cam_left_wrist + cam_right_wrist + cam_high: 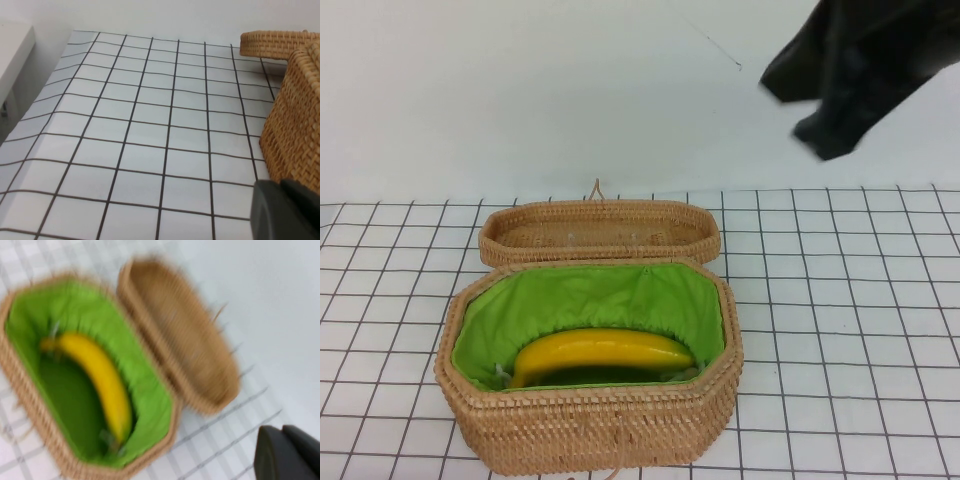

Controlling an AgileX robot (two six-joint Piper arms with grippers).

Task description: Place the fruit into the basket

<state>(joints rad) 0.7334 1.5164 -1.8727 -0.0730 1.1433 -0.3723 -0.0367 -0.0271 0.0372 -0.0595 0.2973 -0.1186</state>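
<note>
The yellow banana (605, 353) lies inside the wicker basket (590, 430), on its green lining along the far wall. The basket's lid (600, 230) lies open behind it. My right gripper (825, 135) is raised high at the far right, apart from the basket, shut and empty. The right wrist view looks down on the banana (102, 380), the basket (172, 427) and the lid (185, 345), with the right gripper (282, 429) off to the side. My left gripper (282, 185) is shut and empty, above the table, short of the basket.
A white sheet with a black grid (840, 300) covers the table around the basket. A white wall (520, 90) stands behind. A white ledge (12, 55) shows at the edge of the left wrist view.
</note>
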